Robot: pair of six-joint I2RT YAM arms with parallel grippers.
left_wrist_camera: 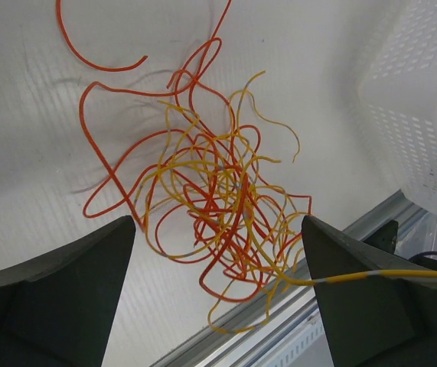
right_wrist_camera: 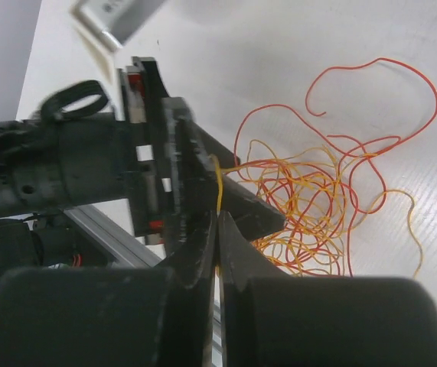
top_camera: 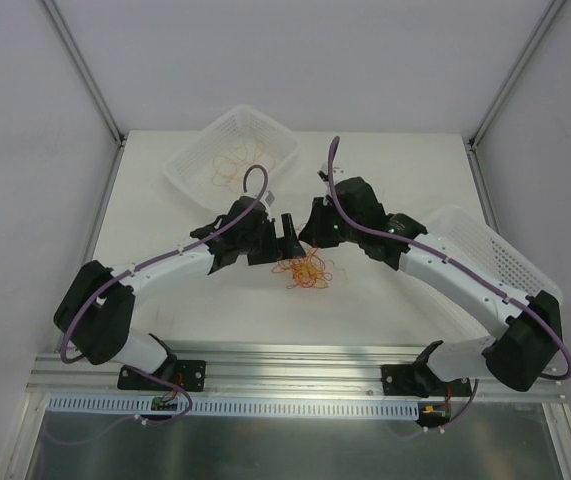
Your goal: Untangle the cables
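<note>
The cables are a tangle of thin orange, yellow and red strands lying on the white table between both grippers. In the left wrist view the tangle sits between and beyond the wide-apart fingers of my left gripper, which is open and holds nothing. One yellow strand runs taut across its right finger. My right gripper is shut on that yellow strand, right beside the left gripper's finger. The tangle lies just beyond. In the top view the two grippers almost touch above the tangle.
A white perforated basket at the back left holds a few loose orange strands. A second white basket stands at the right, under the right arm; it also shows in the left wrist view. The table's metal front rail is near.
</note>
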